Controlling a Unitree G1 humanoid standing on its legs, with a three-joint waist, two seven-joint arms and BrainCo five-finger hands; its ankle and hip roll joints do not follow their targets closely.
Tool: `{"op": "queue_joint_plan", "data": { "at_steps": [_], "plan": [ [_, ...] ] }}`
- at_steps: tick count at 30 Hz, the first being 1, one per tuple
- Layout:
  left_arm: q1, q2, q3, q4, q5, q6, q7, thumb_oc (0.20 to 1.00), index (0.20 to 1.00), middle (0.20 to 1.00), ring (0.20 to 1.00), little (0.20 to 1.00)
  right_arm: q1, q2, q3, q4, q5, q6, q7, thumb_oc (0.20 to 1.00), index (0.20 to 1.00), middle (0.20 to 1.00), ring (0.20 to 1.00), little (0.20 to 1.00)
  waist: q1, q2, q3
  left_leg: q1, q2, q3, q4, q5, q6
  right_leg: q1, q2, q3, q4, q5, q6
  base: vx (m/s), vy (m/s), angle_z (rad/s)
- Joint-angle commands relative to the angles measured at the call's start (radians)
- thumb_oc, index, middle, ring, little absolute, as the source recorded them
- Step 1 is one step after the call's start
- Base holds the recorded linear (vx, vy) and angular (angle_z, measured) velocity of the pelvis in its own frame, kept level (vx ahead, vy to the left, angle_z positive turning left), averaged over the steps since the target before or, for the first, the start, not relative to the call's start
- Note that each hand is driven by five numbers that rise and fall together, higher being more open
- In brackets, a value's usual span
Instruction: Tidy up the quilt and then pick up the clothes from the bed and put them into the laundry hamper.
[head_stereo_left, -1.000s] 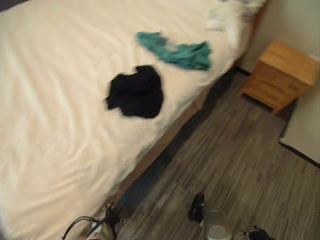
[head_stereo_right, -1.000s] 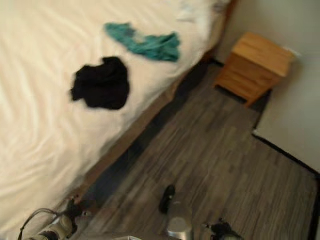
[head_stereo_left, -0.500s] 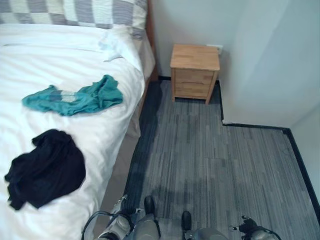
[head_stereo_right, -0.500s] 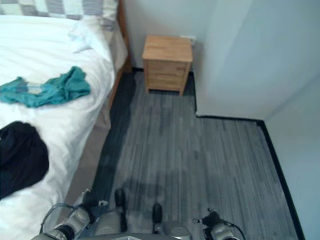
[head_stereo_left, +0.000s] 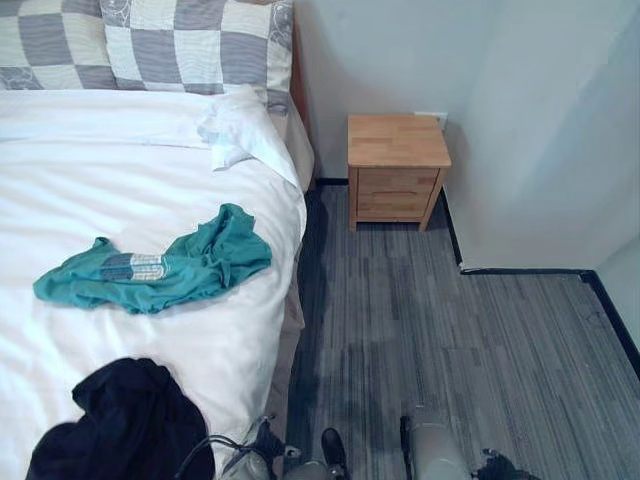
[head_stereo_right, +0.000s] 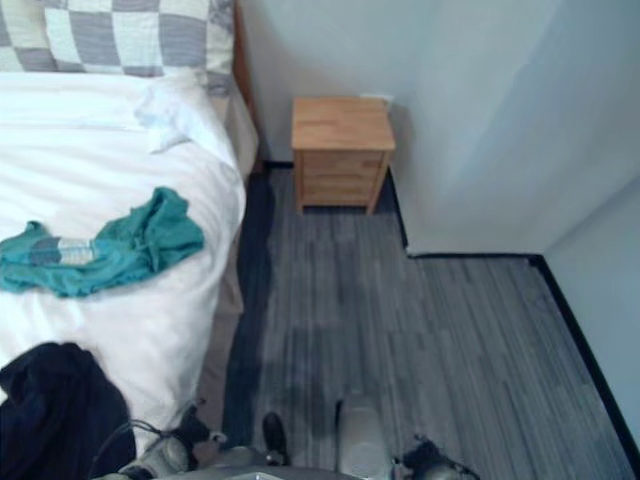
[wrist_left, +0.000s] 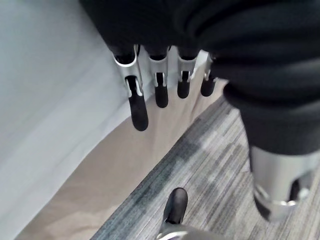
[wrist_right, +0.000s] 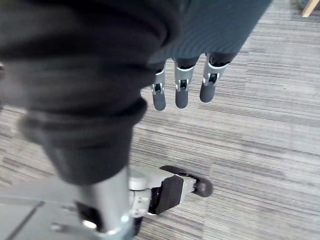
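Note:
A white quilt (head_stereo_left: 120, 170) covers the bed, with a rumpled white fold (head_stereo_left: 238, 125) near the pillows. A teal garment (head_stereo_left: 150, 268) lies spread on the quilt close to the bed's side edge. A black garment (head_stereo_left: 125, 425) lies bunched nearer to me on the same side. My left hand (wrist_left: 136, 97) hangs beside the bed's edge, fingers straight and holding nothing. Its wrist shows low in the left eye view, next to the black garment. My right hand (wrist_right: 180, 87) hangs over the floor with straight fingers and nothing in it.
Two grey-and-white checked pillows (head_stereo_left: 190, 45) lean at the head of the bed. A small wooden nightstand (head_stereo_left: 397, 165) stands against the wall beside the bed. Grey striped flooring (head_stereo_left: 450, 350) runs along the bed, bounded by pale walls with a dark skirting.
The camera has swung round, so the pillows have come into view. The garments lie as before on the quilt. Both hands stay low and empty.

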Motion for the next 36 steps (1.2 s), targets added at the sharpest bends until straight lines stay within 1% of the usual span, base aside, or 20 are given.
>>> {"op": "queue_joint_plan", "data": {
  "at_steps": [1,5,7,8,9,12,14,16,17,18,21,23,25,26,27,29,31,32,34,36],
  "plan": [
    [-0.092,0.073,0.041,-0.014,0.075,0.0,0.031,1.0,1.0,1.0,1.0,1.0,-0.073,-0.045,-0.013,-0.002,0.053,-0.005,-0.018,1.0,1.0,1.0,1.0,1.0,-0.042,0.015,0.076,0.11,0.094,-0.018,-0.005,-0.124,-0.135,0.129,0.047,-0.032,-0.522,0.136,0.03,0.57,-0.193,0.14],
    [-0.08,0.071,0.048,-0.001,0.083,-0.007,0.034,1.0,1.0,1.0,1.0,1.0,-0.066,-0.046,-0.007,0.003,0.041,0.0,-0.018,1.0,1.0,1.0,1.0,1.0,-0.047,0.023,0.064,0.194,0.096,-0.022,0.021,-0.19,-0.151,0.142,0.041,-0.034,-0.588,0.178,0.036,0.58,-0.187,0.13],
    [-0.062,0.059,0.07,0.002,0.035,-0.007,0.035,1.0,1.0,1.0,1.0,1.0,-0.067,-0.053,0.0,0.019,0.04,-0.003,-0.021,1.0,1.0,1.0,1.0,1.0,-0.042,0.034,0.055,0.144,0.166,-0.038,0.321,-0.076,-0.186,0.206,0.08,-0.052,-0.553,0.165,-0.021,0.63,-0.35,-0.1],
    [-0.062,0.059,0.07,0.002,0.035,-0.007,0.035,1.0,1.0,1.0,1.0,1.0,-0.067,-0.053,0.0,0.019,0.04,-0.003,-0.021,1.0,1.0,1.0,1.0,1.0,-0.042,0.034,0.054,0.143,0.165,-0.038,0.321,-0.075,-0.185,0.206,0.08,-0.052,-0.553,0.165,-0.021,0.42,-0.377,0.09],
    [-0.066,0.055,0.072,-0.014,0.008,-0.005,0.046,1.0,1.0,1.0,1.0,1.0,-0.076,-0.072,0.0,0.021,0.033,0.003,-0.032,1.0,1.0,1.0,1.0,1.0,-0.011,0.007,0.093,0.0,0.18,-0.111,0.641,0.035,-0.184,0.289,0.087,-0.068,-0.564,0.138,-0.074,0.27,-0.257,0.22],
    [-0.085,0.049,0.065,-0.028,-0.028,-0.007,0.065,1.0,1.0,1.0,1.0,1.0,-0.105,-0.084,0.011,0.022,0.021,0.01,-0.036,1.0,1.0,1.0,1.0,1.0,0.021,-0.036,0.108,-0.151,0.157,-0.116,0.748,-0.009,-0.161,0.352,0.066,-0.062,-0.597,0.119,-0.091,0.44,-0.211,0.03],
    [-0.082,0.037,0.064,-0.039,-0.036,-0.014,0.063,1.0,1.0,1.0,1.0,1.0,-0.107,-0.088,0.024,0.028,0.001,0.015,-0.034,1.0,1.0,1.0,1.0,1.0,0.049,-0.041,0.095,-0.205,0.138,-0.076,0.616,-0.034,-0.156,0.411,0.059,-0.054,-0.627,0.097,-0.083,0.58,0.054,-0.45],
    [-0.067,0.021,0.064,-0.045,-0.028,-0.022,0.061,1.0,1.0,1.0,1.0,1.0,-0.105,-0.098,0.035,0.027,-0.026,0.009,-0.032,1.0,1.0,1.0,1.0,1.0,0.069,-0.023,0.069,-0.204,0.14,0.068,0.311,-0.024,-0.152,0.479,0.057,-0.088,-0.632,0.043,-0.059,0.47,0.117,-0.51],
    [-0.067,0.021,0.064,-0.045,-0.028,-0.022,0.061,1.0,1.0,1.0,1.0,1.0,-0.105,-0.099,0.035,0.027,-0.026,0.009,-0.032,1.0,1.0,1.0,1.0,1.0,0.07,-0.024,0.068,-0.202,0.138,0.07,0.303,-0.019,-0.152,0.476,0.056,-0.086,-0.633,0.045,-0.059,0.4,0.102,-0.3],
    [-0.061,0.014,0.06,-0.047,-0.009,-0.018,0.047,1.0,1.0,1.0,1.0,1.0,-0.104,-0.103,0.028,0.026,-0.047,0.014,-0.03,1.0,1.0,1.0,1.0,1.0,0.055,-0.014,0.048,-0.167,0.183,0.278,0.198,-0.018,-0.165,0.522,0.06,-0.144,-0.614,-0.007,-0.049,0.28,0.078,-0.08],
    [-0.038,0.01,0.072,-0.052,-0.014,-0.007,0.041,1.0,1.0,1.0,1.0,1.0,-0.089,-0.097,0.027,0.021,-0.055,0.018,-0.023,1.0,1.0,1.0,1.0,1.0,0.065,-0.019,0.033,-0.115,0.167,0.332,0.179,-0.029,-0.14,0.537,0.049,-0.193,-0.525,-0.024,-0.033,0.44,0.122,0.23],
    [-0.022,0.006,0.078,-0.031,-0.01,-0.003,0.033,1.0,1.0,1.0,1.0,1.0,-0.07,-0.079,0.006,0.024,-0.052,0.014,-0.02,1.0,1.0,1.0,1.0,1.0,0.07,-0.022,0.02,-0.071,0.114,0.283,0.132,-0.061,-0.092,0.486,0.001,-0.249,-0.295,0.009,0.025,0.32,0.151,0.26],
    [-0.024,0.011,0.088,-0.026,-0.013,0.003,0.036,1.0,1.0,1.0,1.0,1.0,-0.07,-0.064,-0.007,0.008,-0.037,0.017,-0.013,1.0,1.0,1.0,1.0,1.0,0.049,-0.033,0.046,-0.02,0.076,0.249,0.114,-0.087,-0.056,0.386,-0.053,-0.218,-0.049,0.122,0.084,0.3,0.138,0.98],
    [-0.028,0.017,0.095,-0.016,-0.018,0.007,0.04,1.0,1.0,1.0,1.0,1.0,-0.071,-0.059,-0.012,0.007,-0.03,0.015,-0.013,1.0,1.0,1.0,1.0,1.0,0.039,-0.032,0.059,0.001,0.073,0.223,0.098,-0.091,-0.048,0.326,-0.051,-0.168,0.053,0.141,0.084,0.29,-0.047,1.74],
    [-0.023,0.028,0.114,-0.005,-0.031,0.007,0.048,1.0,1.0,1.0,1.0,1.0,-0.078,-0.051,-0.003,0.016,-0.038,0.015,-0.016,1.0,1.0,1.0,1.0,1.0,0.045,-0.021,0.077,0.025,0.097,0.174,0.095,-0.087,-0.045,0.254,-0.034,-0.129,0.049,0.128,0.051,0.29,-0.137,1.95],
    [-0.011,0.04,0.127,0.018,-0.034,0.006,0.053,1.0,1.0,1.0,1.0,1.0,-0.072,-0.051,0.004,0.023,-0.042,0.016,-0.015,1.0,1.0,1.0,1.0,1.0,0.046,-0.029,0.083,0.033,0.096,0.092,0.095,-0.095,-0.06,0.247,-0.009,-0.064,-0.109,0.069,0.018,0.32,-0.243,2.24],
    [-0.004,0.054,0.136,0.034,-0.031,0.0,0.059,1.0,1.0,1.0,1.0,1.0,-0.068,-0.058,0.011,0.031,-0.044,0.013,-0.013,1.0,1.0,1.0,1.0,1.0,0.03,-0.045,0.085,0.036,0.081,0.004,0.098,-0.113,-0.075,0.268,0.033,0.092,-0.387,0.07,0.022,0.25,-0.245,1.94],
    [-0.005,0.054,0.136,0.034,-0.031,0.0,0.059,1.0,1.0,1.0,1.0,1.0,-0.069,-0.058,0.011,0.031,-0.043,0.013,-0.013,1.0,1.0,1.0,1.0,1.0,0.03,-0.044,0.084,0.034,0.083,0.004,0.099,-0.112,-0.076,0.27,0.035,0.091,-0.394,0.075,0.022,0.23,-0.225,1.85],
    [-0.014,0.083,0.141,0.061,-0.007,0.017,0.062,1.0,1.0,1.0,1.0,1.0,-0.041,-0.088,0.025,0.073,-0.076,0.036,0.003,1.0,1.0,1.0,1.0,1.0,0.011,-0.067,0.09,0.029,0.063,-0.111,0.124,-0.147,-0.087,0.264,0.076,0.319,-0.522,0.101,0.039,0.26,-0.284,1.82],
    [-0.021,0.094,0.142,0.048,-0.016,0.003,0.07,1.0,1.0,1.0,1.0,1.0,-0.047,-0.086,0.017,0.062,-0.06,0.024,0.003,1.0,1.0,1.0,1.0,1.0,0.022,-0.068,0.082,0.024,0.06,-0.132,0.131,-0.159,-0.087,0.27,0.058,0.296,-0.525,0.108,0.024,0.22,-0.333,2.06]
  ]
}}
